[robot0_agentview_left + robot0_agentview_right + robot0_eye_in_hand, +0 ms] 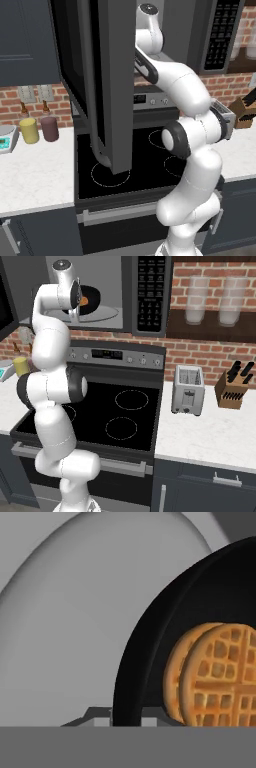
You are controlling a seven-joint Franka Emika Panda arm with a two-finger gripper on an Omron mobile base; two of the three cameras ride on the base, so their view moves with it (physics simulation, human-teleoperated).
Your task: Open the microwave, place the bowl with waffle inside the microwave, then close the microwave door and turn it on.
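Microwave door (pixel 107 85) swung open. Bowl (pixel 150 662) with waffle (pixel 220 677) sits inside microwave (pixel 120 293) on grey turntable (pixel 75 622). Pincer tips hidden behind bowl rim; grip state cannot be told.

The open microwave door (pixel 107 80) juts out over the stove (pixel 125 416); the bowl (pixel 89 302) occupies the cavity's turntable (pixel 102 314).

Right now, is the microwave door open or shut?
Open. The door is swung out over the stove, and the bowl sits inside the oven.
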